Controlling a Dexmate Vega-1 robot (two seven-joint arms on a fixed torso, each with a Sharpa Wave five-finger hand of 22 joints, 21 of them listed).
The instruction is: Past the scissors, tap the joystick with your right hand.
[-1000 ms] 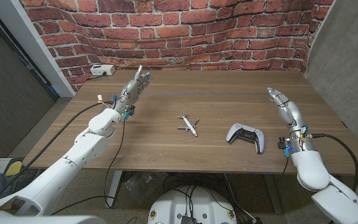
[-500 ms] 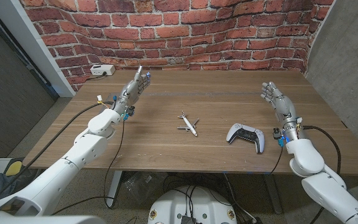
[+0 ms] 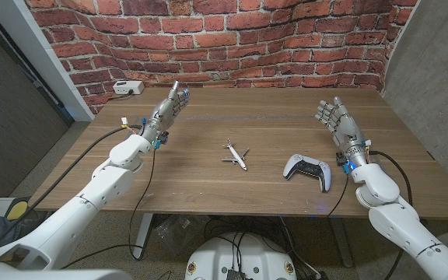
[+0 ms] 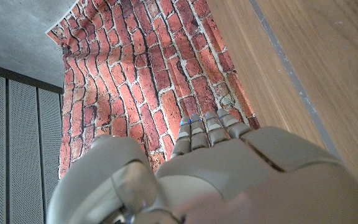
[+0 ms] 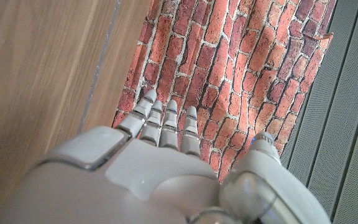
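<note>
A white and black game controller (image 3: 308,169) lies on the wooden table (image 3: 271,117), right of the middle and near the front edge. Left of it lies a small white toy airplane (image 3: 236,154). My right hand (image 3: 337,120) is raised behind and to the right of the controller, apart from it, with its fingers straight and spread and nothing in them. In the right wrist view the right hand (image 5: 154,168) points its fingers at the brick wall. My left hand (image 3: 169,109) hangs over the back left of the table with straight fingers and holds nothing; the left hand (image 4: 229,180) also faces the wall.
A white box (image 3: 127,88) with a cable sits at the table's back left corner. A red brick wall (image 3: 232,39) stands right behind the table. A grey wall (image 3: 434,78) closes the right side.
My right hand has swung inward from the table's right edge toward the space behind the controller and turned its palm toward the camera. The left arm, airplane and controller have stayed put.
</note>
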